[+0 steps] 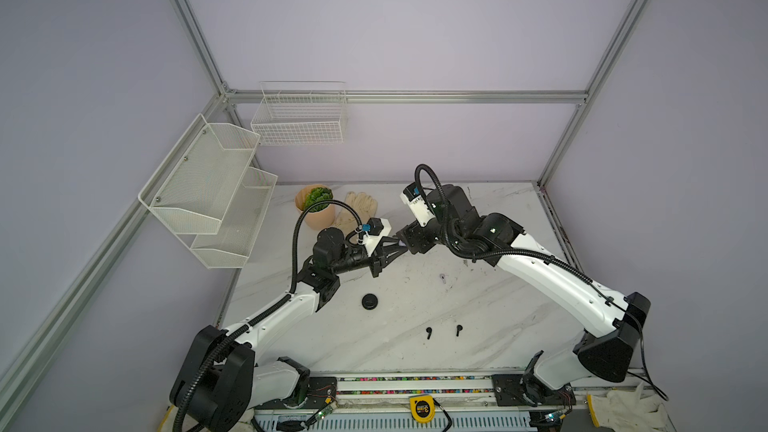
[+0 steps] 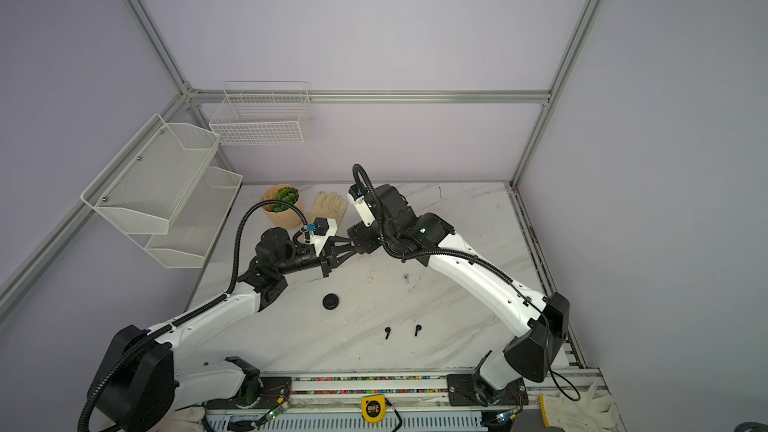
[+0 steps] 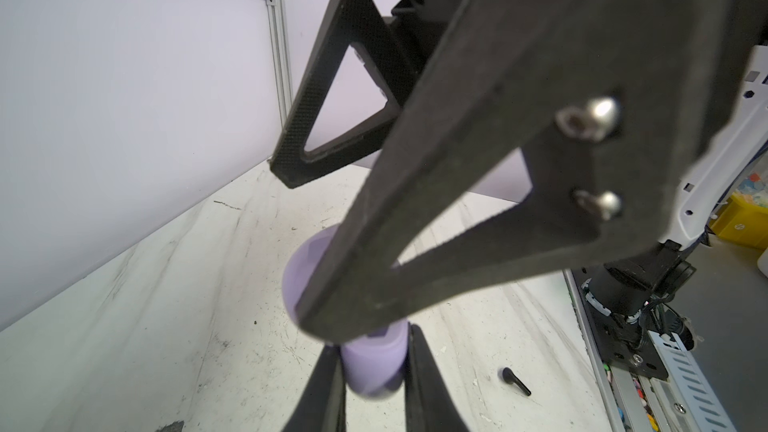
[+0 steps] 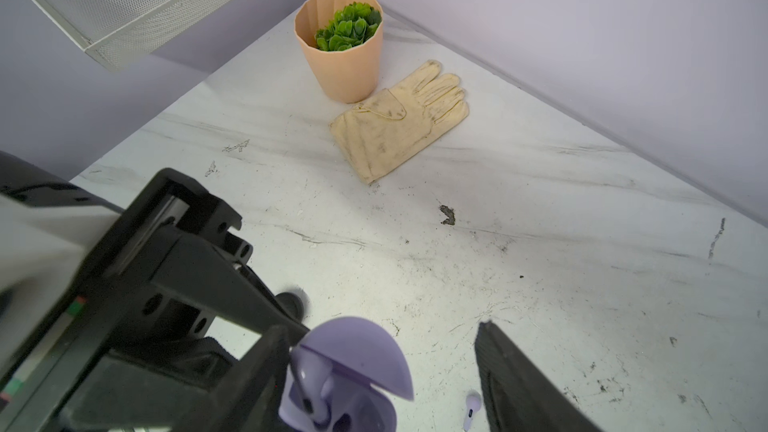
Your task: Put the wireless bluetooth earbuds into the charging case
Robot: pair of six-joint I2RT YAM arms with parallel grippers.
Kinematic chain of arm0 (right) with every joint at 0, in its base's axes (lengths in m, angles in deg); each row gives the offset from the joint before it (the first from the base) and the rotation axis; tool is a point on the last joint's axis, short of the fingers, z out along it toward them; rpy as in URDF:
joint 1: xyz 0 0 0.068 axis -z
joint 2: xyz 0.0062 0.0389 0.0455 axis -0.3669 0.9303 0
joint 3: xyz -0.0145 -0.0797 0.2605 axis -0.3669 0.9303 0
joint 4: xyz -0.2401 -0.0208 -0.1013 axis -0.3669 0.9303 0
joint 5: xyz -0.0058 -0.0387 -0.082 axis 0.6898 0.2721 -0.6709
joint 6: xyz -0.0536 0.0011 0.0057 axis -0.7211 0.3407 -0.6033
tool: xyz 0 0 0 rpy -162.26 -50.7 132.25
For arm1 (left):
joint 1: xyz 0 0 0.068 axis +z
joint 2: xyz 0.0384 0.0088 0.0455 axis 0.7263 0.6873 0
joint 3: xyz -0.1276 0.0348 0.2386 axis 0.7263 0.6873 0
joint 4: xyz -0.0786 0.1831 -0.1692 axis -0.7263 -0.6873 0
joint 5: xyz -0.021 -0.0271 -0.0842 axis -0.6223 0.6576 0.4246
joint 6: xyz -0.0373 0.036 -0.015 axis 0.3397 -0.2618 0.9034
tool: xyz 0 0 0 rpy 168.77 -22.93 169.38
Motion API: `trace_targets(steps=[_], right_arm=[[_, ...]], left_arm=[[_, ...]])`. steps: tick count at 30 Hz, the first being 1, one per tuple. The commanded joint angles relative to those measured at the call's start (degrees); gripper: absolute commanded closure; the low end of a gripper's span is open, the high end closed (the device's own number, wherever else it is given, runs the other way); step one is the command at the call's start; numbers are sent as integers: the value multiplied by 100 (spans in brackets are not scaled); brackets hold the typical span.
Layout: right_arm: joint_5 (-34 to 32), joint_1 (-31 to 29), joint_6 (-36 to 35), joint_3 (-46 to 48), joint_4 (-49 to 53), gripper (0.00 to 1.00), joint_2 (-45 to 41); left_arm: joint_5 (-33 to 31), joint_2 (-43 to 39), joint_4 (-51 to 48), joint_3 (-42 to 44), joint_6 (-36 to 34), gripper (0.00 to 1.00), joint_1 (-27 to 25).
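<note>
four earbuds: two lilac and two black, all tiny beside the cases.
lilac charging case [image 4: 353,351]: lifted off the marble table [image 1: 478,326], lid swung open, base pinched between the left gripper's fingers.
seated lilac earbud [image 4: 318,390]: sits in a well of the lilac charging case, under the raised lid.
loose lilac earbud [image 1: 443,279]: lies on the marble table, apart from both grippers, on the right arm's side.
black earbud [image 1: 428,332] and second black earbud [image 1: 459,329]: lie near each other toward the table's front edge, well away from both grippers.
black case [image 1: 369,301]: round, flat on the table near the left arm.
left gripper [image 1: 399,248]: clenched on the lilac charging case.
right gripper [image 4: 380,330]: jaws spread wide and gripping nothing. one finger is close against the case's side, contact cannot be told. the other finger stands well clear.
back corner: potted plant [image 4: 338,47] with a yellow glove [image 4: 399,122] just beside it.
</note>
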Motion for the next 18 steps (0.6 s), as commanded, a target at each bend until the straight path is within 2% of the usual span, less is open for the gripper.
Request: trace_targets(steps=[1, 18], right_arm=[[17, -35, -2, -104, -13, 26, 71], [-91, -39, 9, -115, 36, 30, -196]], left_arm=[[35, -169, 243, -425, -117, 100, 5], [0, -124, 285, -386, -86, 100, 5]])
